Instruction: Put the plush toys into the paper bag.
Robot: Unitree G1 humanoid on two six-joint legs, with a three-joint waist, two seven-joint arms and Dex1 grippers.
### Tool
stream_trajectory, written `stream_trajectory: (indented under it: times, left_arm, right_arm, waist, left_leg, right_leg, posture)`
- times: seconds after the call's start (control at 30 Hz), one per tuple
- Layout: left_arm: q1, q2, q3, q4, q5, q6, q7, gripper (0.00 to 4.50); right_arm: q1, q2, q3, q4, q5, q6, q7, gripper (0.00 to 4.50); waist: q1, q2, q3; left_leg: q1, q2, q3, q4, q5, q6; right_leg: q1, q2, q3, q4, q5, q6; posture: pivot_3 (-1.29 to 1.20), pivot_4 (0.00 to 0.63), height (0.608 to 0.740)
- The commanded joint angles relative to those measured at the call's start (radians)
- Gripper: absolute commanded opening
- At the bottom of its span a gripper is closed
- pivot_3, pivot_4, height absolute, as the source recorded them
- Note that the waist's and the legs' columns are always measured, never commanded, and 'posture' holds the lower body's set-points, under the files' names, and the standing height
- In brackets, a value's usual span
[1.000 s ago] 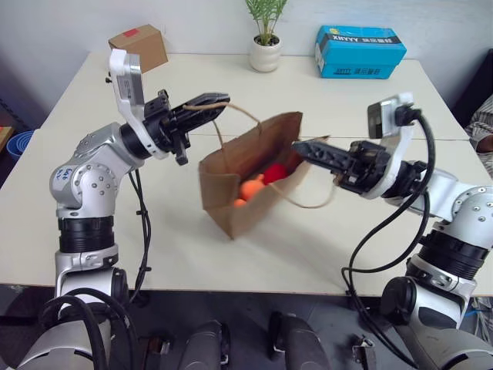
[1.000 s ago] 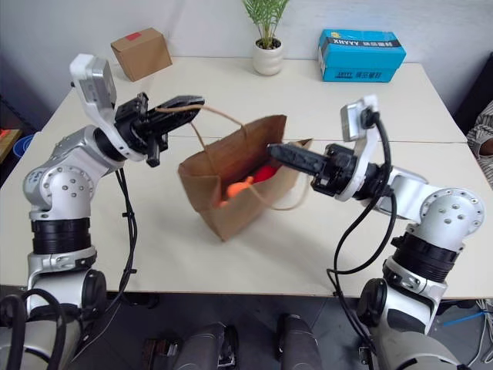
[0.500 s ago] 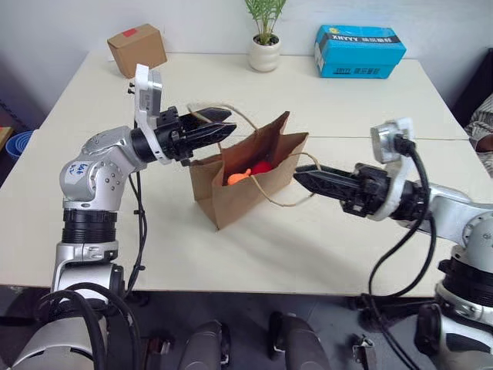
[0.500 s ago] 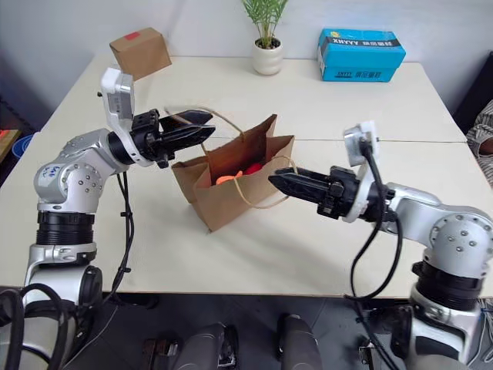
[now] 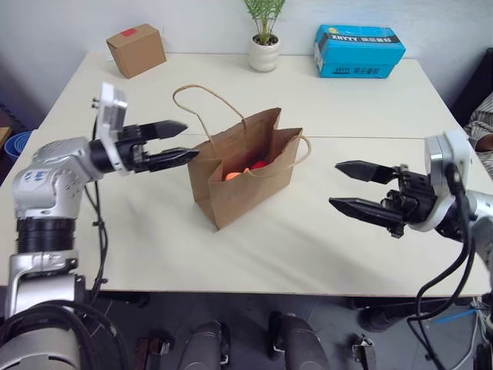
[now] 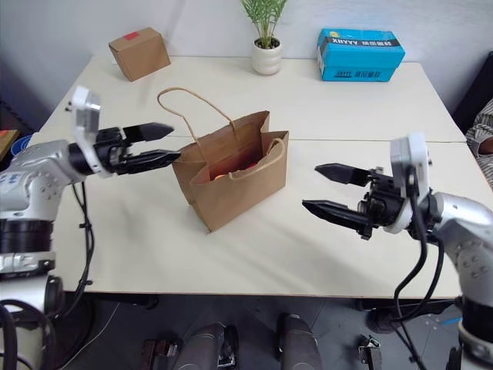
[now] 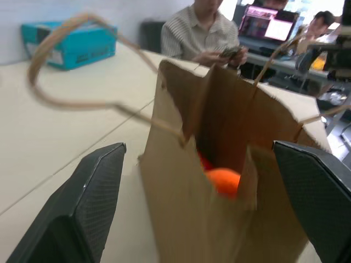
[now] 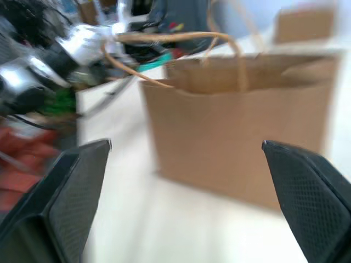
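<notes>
The brown paper bag (image 5: 246,176) stands upright and open on the middle of the table, its rope handles (image 5: 202,99) hanging free. Inside it lie the plush toys: the orange one (image 5: 233,176) and the red one (image 5: 260,164), both partly hidden by the bag's walls. The left wrist view looks into the bag's mouth at the orange toy (image 7: 223,181). My left gripper (image 5: 189,139) is open just left of the bag, pointing at it, with nothing held. My right gripper (image 5: 333,183) is open, a short way to the bag's right, also with nothing held.
Along the table's far edge stand a small cardboard box (image 5: 137,48) with a red sticker, a potted plant (image 5: 264,46) and a blue box (image 5: 359,51). A seated person (image 7: 203,33) shows beyond the table's right side.
Both grippers went from shut on the bag's handles to open and drew apart, left one leftward, right one rightward. The bag came down from tilted to standing on the table.
</notes>
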Motion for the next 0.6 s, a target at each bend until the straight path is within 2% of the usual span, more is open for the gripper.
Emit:
stream_trajectory:
  times: [0.03, 0.17, 0.27, 0.43, 0.6]
  left_arm:
    - [0.068, 0.036, 0.061, -0.108, -0.026, 0.011, -0.003, 4.48]
    - [0.204, 0.024, 0.101, -0.278, -0.072, 0.055, 0.041, 4.48]
    - [0.271, -0.038, 0.108, -0.374, -0.079, 0.052, 0.126, 4.48]
    - [0.292, -0.165, 0.021, -0.449, -0.025, 0.022, 0.243, 4.48]
    - [0.292, -0.235, -0.035, -0.489, -0.005, 0.008, 0.303, 4.48]
  right_arm:
    - [0.06, 0.025, -0.006, 0.02, -0.119, -0.252, 0.106, 4.5]
    - [0.152, 0.048, -0.035, 0.018, -0.135, -0.35, 0.143, 4.5]
    - [0.201, 0.061, -0.04, -0.011, -0.131, -0.375, 0.12, 4.5]
    - [0.246, 0.058, -0.014, -0.048, -0.112, -0.361, 0.102, 4.5]
    - [0.238, 0.052, -0.004, -0.063, -0.099, -0.343, 0.077, 4.5]
  waist:
    - [0.0, 0.0, 0.0]
    - [0.005, 0.0, 0.0]
    - [0.011, 0.0, 0.0]
    - [0.021, 0.0, 0.0]
    - [0.023, 0.0, 0.0]
  left_leg:
    - [0.0, 0.0, 0.0, 0.0, 0.0, 0.0]
    - [0.001, 0.0, -0.001, 0.001, 0.0, 0.0]
    - [0.002, 0.0, -0.002, 0.001, 0.0, 0.001]
    - [0.004, 0.0, -0.002, 0.001, 0.0, 0.0]
    - [0.004, 0.0, -0.001, 0.001, 0.0, 0.0]
  right_leg:
    - [0.0, 0.0, -0.001, 0.0, 0.0, 0.0]
    - [0.002, -0.001, 0.001, 0.0, 0.0, 0.0]
    - [0.003, -0.003, 0.001, 0.0, 0.0, 0.0]
    - [0.004, -0.004, 0.002, 0.001, 0.0, 0.0]
    - [0.004, -0.003, 0.002, 0.001, 0.0, 0.0]
  posture:
    - [0.0, 0.15, 0.74]
    - [0.0, 0.15, 0.74]
    - [0.0, 0.15, 0.74]
    - [0.0, 0.15, 0.74]
    - [0.0, 0.15, 0.74]
